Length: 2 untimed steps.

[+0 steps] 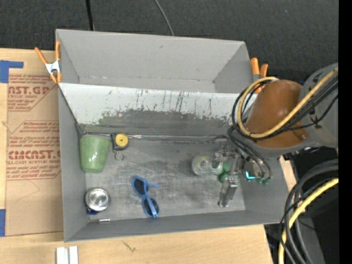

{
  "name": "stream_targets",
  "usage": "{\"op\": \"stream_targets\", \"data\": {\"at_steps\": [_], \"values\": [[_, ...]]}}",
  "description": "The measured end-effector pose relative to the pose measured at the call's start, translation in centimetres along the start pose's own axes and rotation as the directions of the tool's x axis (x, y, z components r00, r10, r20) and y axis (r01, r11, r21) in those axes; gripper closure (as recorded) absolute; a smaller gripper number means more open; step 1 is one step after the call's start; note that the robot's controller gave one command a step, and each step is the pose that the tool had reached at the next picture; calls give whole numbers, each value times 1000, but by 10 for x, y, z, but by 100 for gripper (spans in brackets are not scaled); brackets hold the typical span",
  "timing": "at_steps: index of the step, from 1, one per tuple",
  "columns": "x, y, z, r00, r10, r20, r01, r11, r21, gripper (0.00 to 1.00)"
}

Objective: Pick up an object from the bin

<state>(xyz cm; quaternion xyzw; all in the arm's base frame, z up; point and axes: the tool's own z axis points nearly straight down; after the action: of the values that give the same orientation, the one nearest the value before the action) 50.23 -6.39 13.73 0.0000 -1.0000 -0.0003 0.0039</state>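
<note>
Your tool is down low at the right side of the bin, and you cannot tell if it is apart or together. A clear round thing lies on the bin floor just beside the tool, on its left. The blue sunglasses, shiny can, green cup and little yellow wheel lie farther left, well apart from the tool.
</note>
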Motion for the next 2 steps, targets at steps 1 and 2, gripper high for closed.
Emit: {"op": "stream_targets", "data": {"at_steps": [1,2], "values": [[-23,-41,65,956,-294,14,294,956,4,0],[-23,-40,64,955,-295,15,295,955,4,100]]}}
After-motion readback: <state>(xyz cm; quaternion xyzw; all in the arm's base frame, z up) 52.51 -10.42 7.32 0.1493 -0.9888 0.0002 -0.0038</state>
